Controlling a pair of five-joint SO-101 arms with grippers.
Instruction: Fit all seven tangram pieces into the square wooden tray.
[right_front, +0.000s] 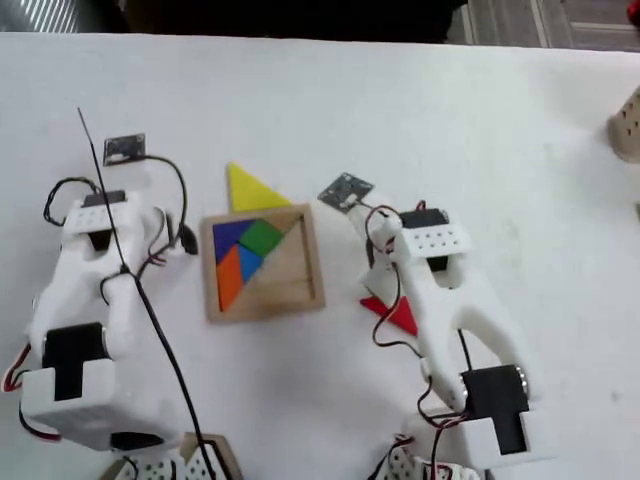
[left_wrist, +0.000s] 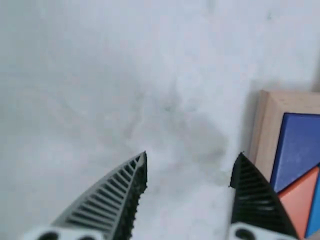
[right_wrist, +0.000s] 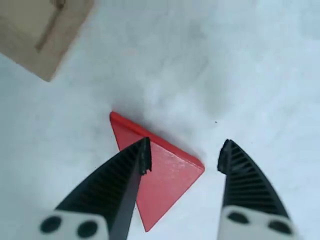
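The square wooden tray (right_front: 313, 256) lies between the two arms. Blue (right_front: 228, 237), green (right_front: 262, 236), orange (right_front: 229, 277) and light blue (right_front: 248, 261) pieces fill its left part; the right part is bare wood. A yellow triangle (right_front: 251, 189) lies on the table just behind the tray. A red triangle (right_front: 393, 313) lies right of the tray, partly under the right arm. My right gripper (right_wrist: 186, 152) is open just above the red triangle (right_wrist: 165, 176), one finger over it. My left gripper (left_wrist: 191, 166) is open over bare table beside the tray's corner (left_wrist: 261, 127).
White tabletop all around. A perforated wooden object (right_front: 626, 124) stands at the far right edge. Black cables (right_front: 150, 300) trail over the left arm. The arm bases take up the near edge, with a wooden block (right_front: 215, 458) between them.
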